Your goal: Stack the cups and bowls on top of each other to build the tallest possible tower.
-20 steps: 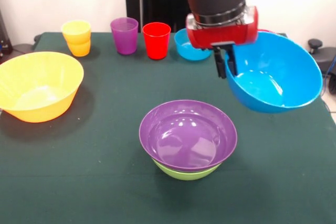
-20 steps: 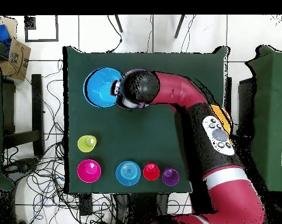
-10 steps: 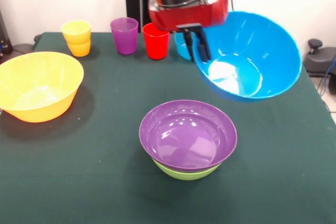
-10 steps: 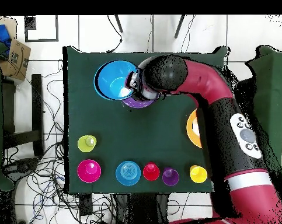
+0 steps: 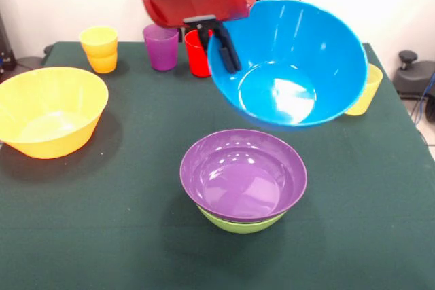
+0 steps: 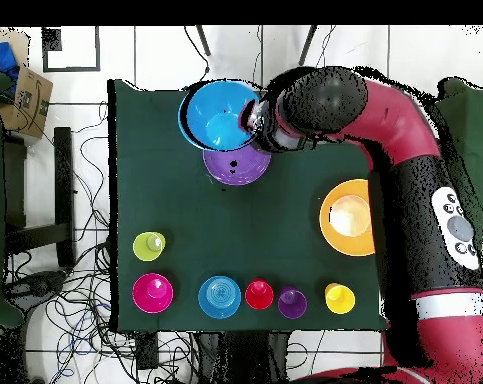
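Overhead, the red and black arm [image 6: 405, 120] reaches across the green bench [image 5: 102, 202], and its claw [image 5: 226, 49] pinches the rim of the large blue bowl [image 5: 289, 66], one dark finger [image 5: 230, 51] inside the wall. That bowl hangs tilted in the air, mouth toward the front camera, above and just in front of the purple bowl [image 5: 243, 174]. The purple bowl sits nested in the green bowl [image 5: 241, 223] at mid-bench. The wide orange bowl [image 5: 49, 110] stands well apart at the side. Along the far edge stand the orange-yellow cup [image 5: 100, 49], seemingly two stacked, the purple cup [image 5: 161, 45] and the red cup [image 5: 194, 56]; the pale yellow cup [image 5: 363, 93] shows behind the blue bowl.
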You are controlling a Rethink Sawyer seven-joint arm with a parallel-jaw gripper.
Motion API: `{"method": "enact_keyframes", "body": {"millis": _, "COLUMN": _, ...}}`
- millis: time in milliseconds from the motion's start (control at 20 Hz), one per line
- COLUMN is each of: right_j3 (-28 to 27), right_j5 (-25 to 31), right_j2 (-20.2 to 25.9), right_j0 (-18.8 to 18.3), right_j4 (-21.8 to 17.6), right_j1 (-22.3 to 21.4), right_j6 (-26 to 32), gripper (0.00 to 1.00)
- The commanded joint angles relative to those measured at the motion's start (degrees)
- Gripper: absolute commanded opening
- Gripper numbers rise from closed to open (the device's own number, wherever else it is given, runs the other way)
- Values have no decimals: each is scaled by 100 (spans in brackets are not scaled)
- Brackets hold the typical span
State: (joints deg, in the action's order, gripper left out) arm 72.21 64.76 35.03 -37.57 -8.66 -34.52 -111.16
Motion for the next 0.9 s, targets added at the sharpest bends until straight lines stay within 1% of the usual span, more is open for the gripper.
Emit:
{"method": "enact_keyframes", "body": {"millis": 50, "right_j3": -637, "right_j5": 373, "right_j2": 365, "right_j0": -8, "right_j4": -454, "right_j1": 752, "right_j6": 1929, "gripper": 0}}
{"method": "enact_keyframes", "body": {"millis": 150, "right_j3": -659, "right_j5": 275, "right_j2": 391, "right_j0": -21, "right_j4": -476, "right_j1": 825, "right_j6": 1912, "gripper": 0}}
{"method": "enact_keyframes", "body": {"millis": 350, "right_j3": -448, "right_j5": 15, "right_j2": 427, "right_j0": -68, "right_j4": -508, "right_j1": 804, "right_j6": 1791, "gripper": 0}}
{"method": "enact_keyframes", "body": {"millis": 550, "right_j3": -342, "right_j5": -126, "right_j2": 460, "right_j0": -90, "right_j4": -569, "right_j1": 782, "right_j6": 1696, "gripper": 0}}
{"method": "enact_keyframes", "body": {"millis": 750, "right_j3": -327, "right_j5": -183, "right_j2": 487, "right_j0": -114, "right_j4": -625, "right_j1": 821, "right_j6": 1627, "gripper": 0}}
{"method": "enact_keyframes", "body": {"millis": 900, "right_j3": -311, "right_j5": -193, "right_j2": 523, "right_j0": -155, "right_j4": -676, "right_j1": 849, "right_j6": 1679, "gripper": 0}}
